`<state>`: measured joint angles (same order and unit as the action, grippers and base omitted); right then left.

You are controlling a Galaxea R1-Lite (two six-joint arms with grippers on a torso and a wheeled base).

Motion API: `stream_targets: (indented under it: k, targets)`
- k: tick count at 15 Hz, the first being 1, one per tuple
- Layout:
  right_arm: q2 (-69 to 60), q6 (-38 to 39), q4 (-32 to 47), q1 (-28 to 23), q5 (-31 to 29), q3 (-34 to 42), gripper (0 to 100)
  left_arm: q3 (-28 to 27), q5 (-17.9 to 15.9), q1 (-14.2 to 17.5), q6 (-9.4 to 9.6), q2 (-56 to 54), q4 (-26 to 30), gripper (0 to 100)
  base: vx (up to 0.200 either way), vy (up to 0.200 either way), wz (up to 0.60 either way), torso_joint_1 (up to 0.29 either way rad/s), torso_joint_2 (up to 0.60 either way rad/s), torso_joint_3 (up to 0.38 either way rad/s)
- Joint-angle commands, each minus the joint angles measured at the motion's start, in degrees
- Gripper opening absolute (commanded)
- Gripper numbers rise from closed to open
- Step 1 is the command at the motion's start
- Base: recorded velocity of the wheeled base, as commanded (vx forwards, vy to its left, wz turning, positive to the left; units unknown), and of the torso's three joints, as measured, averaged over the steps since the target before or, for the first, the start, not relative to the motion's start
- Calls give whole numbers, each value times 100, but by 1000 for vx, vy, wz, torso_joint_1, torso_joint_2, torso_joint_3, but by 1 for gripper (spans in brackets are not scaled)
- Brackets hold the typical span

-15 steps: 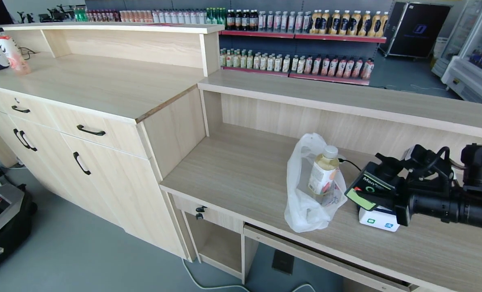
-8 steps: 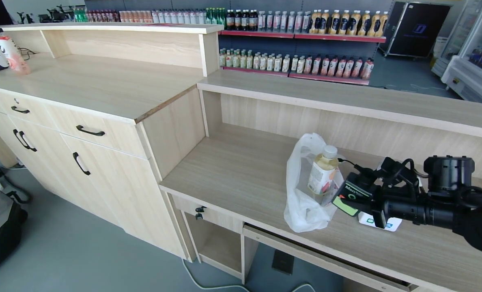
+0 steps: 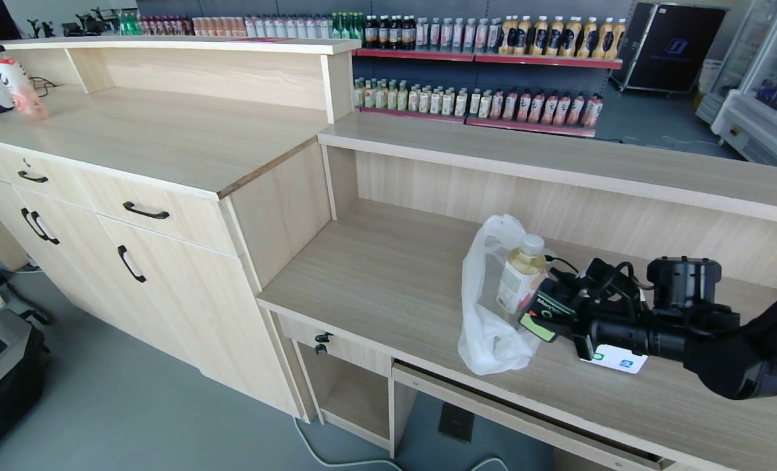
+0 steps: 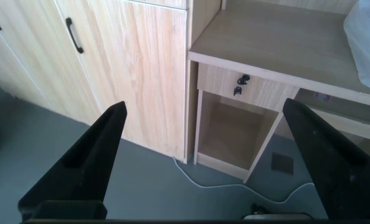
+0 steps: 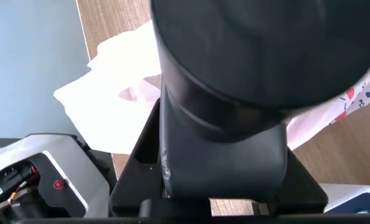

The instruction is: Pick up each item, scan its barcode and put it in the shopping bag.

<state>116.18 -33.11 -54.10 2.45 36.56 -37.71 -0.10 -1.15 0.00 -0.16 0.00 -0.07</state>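
The right gripper (image 3: 575, 313) is clamped on a black canister (image 3: 540, 315) with a green label, held on its side at the mouth of the white shopping bag (image 3: 486, 327) on the lower desk (image 3: 388, 275). A pale drink bottle (image 3: 520, 278) stands upright inside the bag, right before the canister's end, and a white scanner box (image 3: 617, 360) lies under the arm. The left gripper (image 4: 203, 109) hangs with fingers wide apart above the floor near the desk's open cubby (image 4: 235, 134); a pink bottle (image 3: 19, 88) stands well apart on the higher counter (image 3: 166, 137).

Wooden counter (image 3: 388, 275) carries shopping bag (image 3: 486, 337), perhaps a scanner (image 3: 617, 361).
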Motion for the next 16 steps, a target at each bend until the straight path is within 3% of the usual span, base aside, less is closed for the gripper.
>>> stream_targets:
  k: [1, 7, 16]
  targets:
    - [353, -3, -39, 27, 0, -202, 0, 1, 0, 0, -2, 9, -1, 100, 0, 0, 0, 0, 0, 0]
    - [916, 182, -48, 177, 27, -976, 0, 1, 0, 0, -2, 9, -1, 100, 0, 0, 0, 0, 0, 0]
    - [1548, 138, -136, 317, 27, -1222, 0, 1, 0, 0, -2, 9, -1, 100, 0, 0, 0, 0, 0, 0]
